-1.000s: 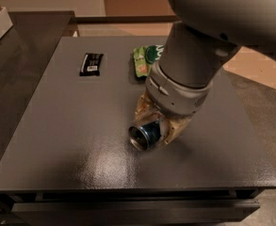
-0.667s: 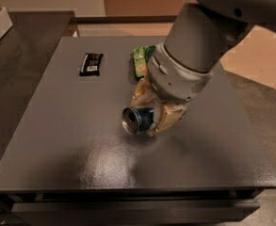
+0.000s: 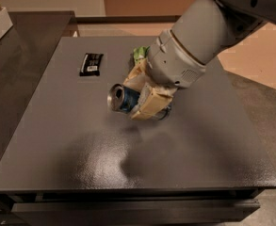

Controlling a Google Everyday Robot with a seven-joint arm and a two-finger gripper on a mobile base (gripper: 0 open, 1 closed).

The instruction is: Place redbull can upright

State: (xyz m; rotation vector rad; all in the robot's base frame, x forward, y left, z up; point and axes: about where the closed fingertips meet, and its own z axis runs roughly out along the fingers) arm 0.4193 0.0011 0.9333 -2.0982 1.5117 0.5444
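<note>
Camera view: above the dark grey desk [image 3: 81, 149], tan gripper [image 3: 138, 94] fingers [image 3: 150, 105] pinch mid-body the slim blue-silver metal redbull can [image 3: 122, 99], likely light, slick, dentable.

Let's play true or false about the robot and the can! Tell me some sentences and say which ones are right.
1. The gripper, over the middle of the table, is shut on the redbull can. True.
2. The redbull can stands upright. False: it is held on its side, with its silver top pointing left.
3. The black wrapped bar lies on the table, left of the can and farther back. True.
4. The green snack bag is in the gripper. False: it lies on the table behind the arm, partly hidden.
</note>
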